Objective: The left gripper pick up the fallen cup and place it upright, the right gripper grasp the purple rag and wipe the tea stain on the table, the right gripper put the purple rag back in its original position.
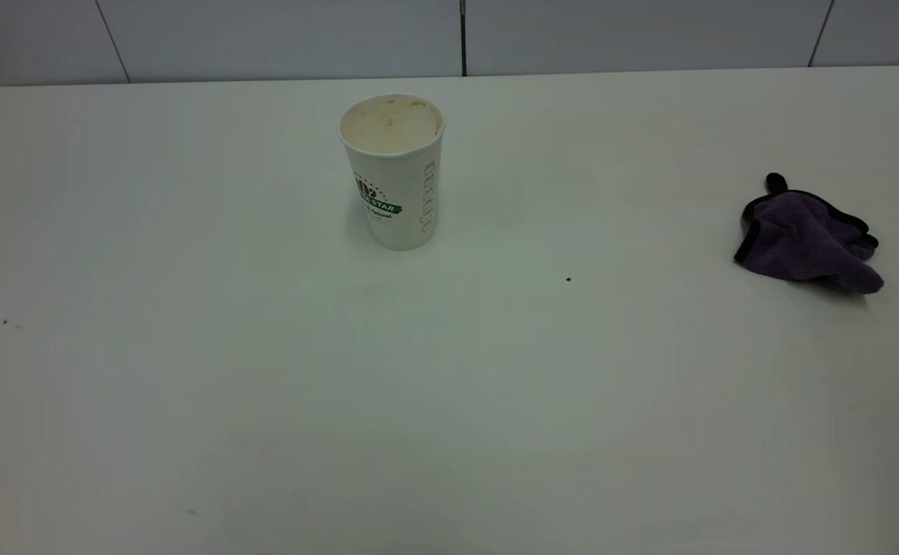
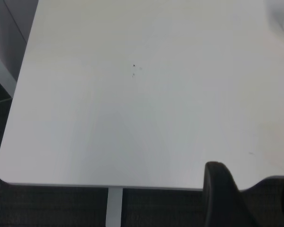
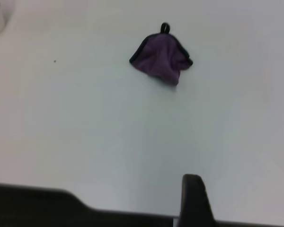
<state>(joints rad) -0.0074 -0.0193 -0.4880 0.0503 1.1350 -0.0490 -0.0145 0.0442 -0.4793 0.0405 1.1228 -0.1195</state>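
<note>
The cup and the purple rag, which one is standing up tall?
The cup is: it stands upright on the table with its open mouth facing up. The purple rag lies crumpled and low, far off to the cup's right in the exterior view.

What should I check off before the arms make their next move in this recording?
1. Cup upright on the table: ok, mouth up, logo facing the camera.
2. Tea stain wiped: ok as far as the exterior view shows; no brown blot, only a tiny black speck.
3. Purple rag released: ok, it lies crumpled near the table's right edge, nothing touching it.
4. Rag in its original position: cannot tell.
5. Left gripper clear of the cup: ok, it is back over the table edge.
6. Right gripper clear of the rag: ok, well apart from it.
</note>
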